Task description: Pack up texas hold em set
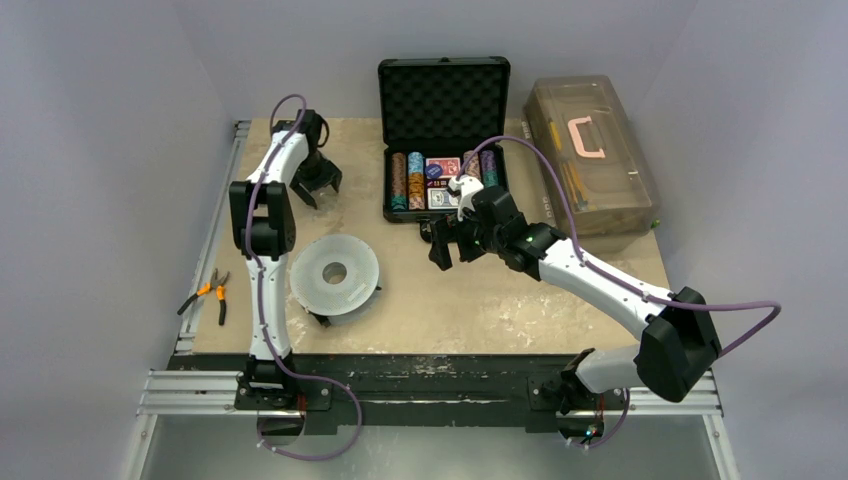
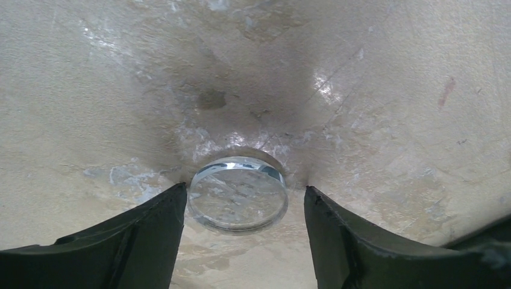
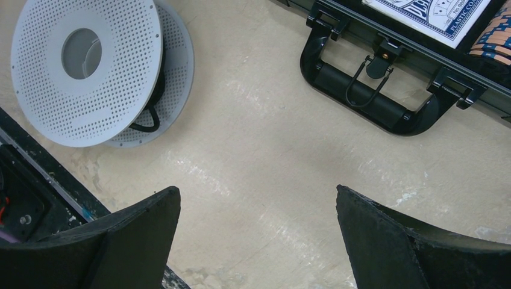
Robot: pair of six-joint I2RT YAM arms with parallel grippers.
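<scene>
text: only the card deck (image 3: pixel 431 15) at the near edge of the case is readable. It says "PLASTIC CO", the rest is cut off by the frame. deck faces in the top view are too small to read.

briefcase (image 1: pixel 443 150) is open at far centre of the table (image 1: pixel 450 300), foam lid upright. chip rows (image 1: pixel 407 180) sit on both sides of the decks. handle (image 3: pixel 367 99) lies flat on the board, pointing toward the arms.

left gripper (image 2: pixel 244 189): jaws partly spread, straddling a clear round button (image 2: pixel 238 208) that lies flat at far left, well apart from the case. left finger is just beside its rim, right finger shows a gap. not clamped.

right gripper (image 3: pixel 256 198): jaws wide, hovering over bare board just in front of the handle.

around: perforated grey disc (image 1: pixel 335 272) at left-centre with a second perforated plate under it. pliers (image 1: pixel 212 295) at the left edge. clear toolbox (image 1: pixel 590 150) just right of the case, up against the right edge. open board between the disc and the case.
</scene>
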